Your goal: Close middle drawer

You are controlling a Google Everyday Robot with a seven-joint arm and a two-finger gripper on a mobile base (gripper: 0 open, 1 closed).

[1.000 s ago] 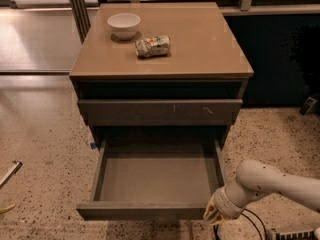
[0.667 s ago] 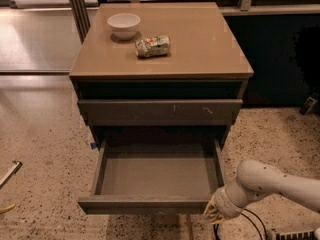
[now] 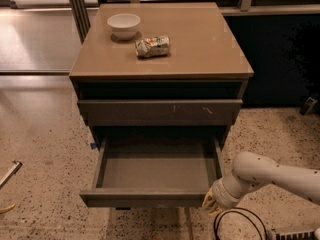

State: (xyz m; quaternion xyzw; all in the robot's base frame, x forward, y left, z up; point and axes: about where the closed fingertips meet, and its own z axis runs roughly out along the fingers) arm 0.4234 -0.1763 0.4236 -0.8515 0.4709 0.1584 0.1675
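Observation:
The middle drawer (image 3: 150,198) of the brown cabinet stands pulled far out, its grey tray-like inside (image 3: 156,171) bare. Its plain dark front faces me at the bottom of the camera view. My gripper (image 3: 210,203) sits at the drawer front's right end, at the tip of the white arm (image 3: 272,176) that comes in from the right. It is touching or nearly touching that corner. The drawer above (image 3: 160,112), with pale scratch marks on its front, is shut.
On the cabinet top (image 3: 210,49) stand a white bowl (image 3: 124,25) and a crumpled drink can (image 3: 152,46). Speckled floor surrounds the cabinet. A black cable loop (image 3: 240,224) lies under the arm. A metal object (image 3: 10,174) lies at the left edge.
The drawer has slid in a little toward the cabinet, and my gripper has moved with its front's right end.

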